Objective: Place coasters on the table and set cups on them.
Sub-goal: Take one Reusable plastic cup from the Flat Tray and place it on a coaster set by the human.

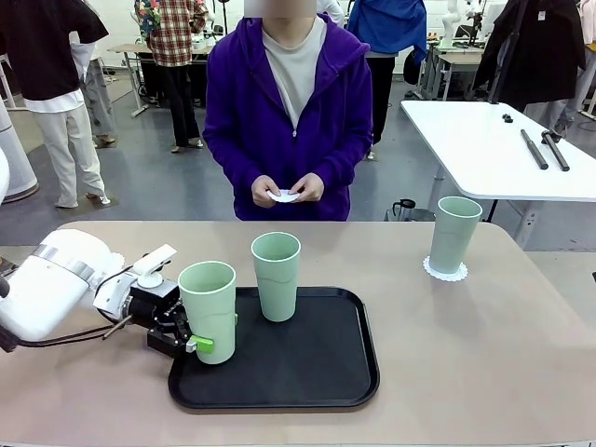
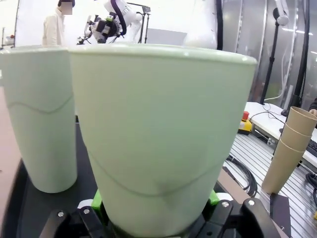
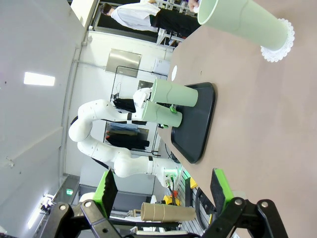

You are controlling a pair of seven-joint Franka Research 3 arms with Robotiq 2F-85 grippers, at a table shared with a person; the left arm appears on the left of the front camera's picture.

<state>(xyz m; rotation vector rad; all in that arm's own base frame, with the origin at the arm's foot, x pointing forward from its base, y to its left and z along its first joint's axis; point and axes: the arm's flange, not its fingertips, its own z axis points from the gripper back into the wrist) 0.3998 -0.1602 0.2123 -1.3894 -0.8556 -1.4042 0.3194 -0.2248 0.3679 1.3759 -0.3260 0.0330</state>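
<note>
My left gripper (image 1: pixel 207 343) is shut on the lower part of a mint-green cup (image 1: pixel 209 307) at the left end of the black tray (image 1: pixel 317 382). In the left wrist view that cup (image 2: pixel 158 134) stands between the green pads (image 2: pixel 98 201). A second cup (image 1: pixel 277 277) stands on the tray behind it, also seen as a second cup (image 2: pixel 42 119). A third cup (image 1: pixel 453 233) rests on a lacy white coaster (image 1: pixel 445 271) on the beige table (image 1: pixel 484 354) at the right. The person holds another white coaster (image 1: pixel 286 196) in both hands. My right gripper (image 3: pixel 163 188) hangs open above the table.
The person in a purple jacket (image 1: pixel 289 112) stands at the far edge of the table. A white table (image 1: pixel 494 149) with black rods stands behind on the right. Stacked brown paper cups (image 2: pixel 287 148) sit beyond the table's side.
</note>
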